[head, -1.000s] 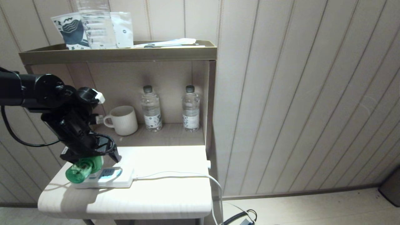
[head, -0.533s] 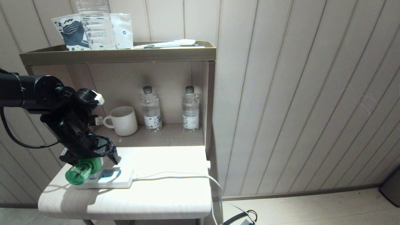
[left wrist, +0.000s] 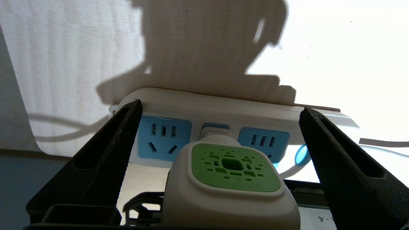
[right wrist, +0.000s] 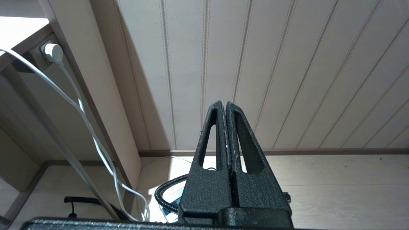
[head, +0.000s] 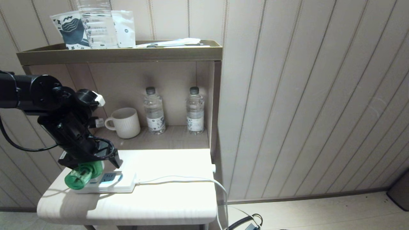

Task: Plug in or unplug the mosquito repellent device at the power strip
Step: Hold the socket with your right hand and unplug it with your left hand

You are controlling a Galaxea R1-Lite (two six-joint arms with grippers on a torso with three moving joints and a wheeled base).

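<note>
The mosquito repellent device [left wrist: 233, 166], a white head with a green vented face, is plugged into the middle socket of the white power strip [left wrist: 262, 115]. In the head view its green bottle [head: 77, 179] sticks out over the strip [head: 110, 184] at the table's left end. My left gripper [left wrist: 221, 106] is open wide, with one black finger on each side of the device and neither touching it. Seen from the head, the left gripper [head: 91, 164] hangs just above the device. My right gripper [right wrist: 225, 103] is shut on nothing, low down by the wall.
The strip's white cord [head: 179, 179] runs right over the table's edge and down toward the floor. Behind the table, a shelf holds a ribbed mug [head: 126, 123] and two water bottles [head: 154, 110] [head: 195, 110]. Packets and a large bottle stand on the shelf top [head: 121, 54].
The whole head picture has shifted slightly. The left gripper stays open astride the plugged-in device, and the right arm has not moved.
</note>
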